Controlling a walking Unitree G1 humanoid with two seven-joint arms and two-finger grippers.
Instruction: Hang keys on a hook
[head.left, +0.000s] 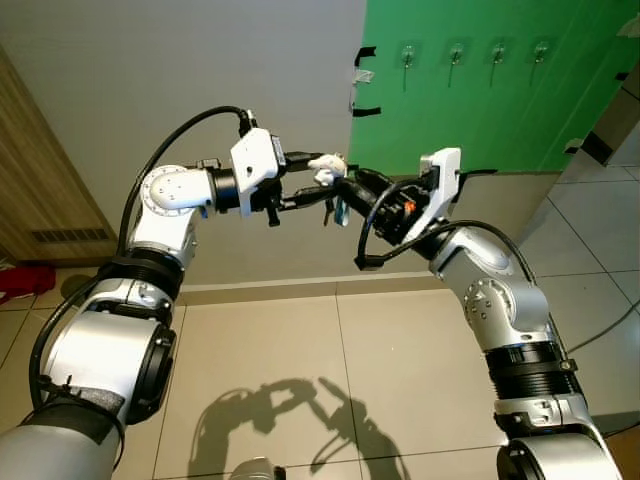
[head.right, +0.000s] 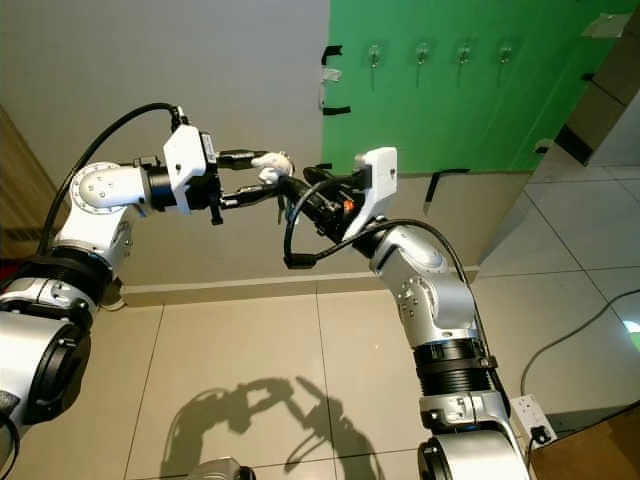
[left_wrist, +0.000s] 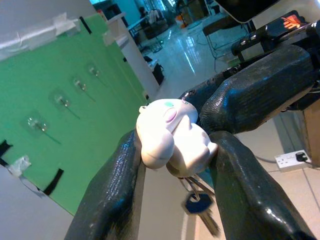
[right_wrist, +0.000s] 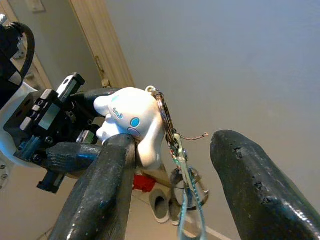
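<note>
Left eye view: left tool (head.left: 318, 180) and right tool (head.left: 340, 188) meet mid-air, well short of the hooks (head.left: 455, 52) on the green panel.

Left wrist view: left fingers (left_wrist: 115, 185) clamp the white charm (left_wrist: 172, 132); keys (left_wrist: 200, 205) hang down, long axis vertical.

Right wrist view: right fingers (right_wrist: 250, 175) stand apart around the key ring (right_wrist: 167, 120). Risk: releasing before the right tool closes would drop the keys.

Both arms raised, grippers meeting in front of the chest.

The left gripper (head.left: 322, 178) reaches rightward from a bent elbow, its fingers (left_wrist: 117, 185) clamped on a white figure keyring (left_wrist: 172, 137). The right gripper (head.left: 345, 192) points leftward to meet it, its fingers (right_wrist: 107, 180) spread apart around the same keyring.
</note>
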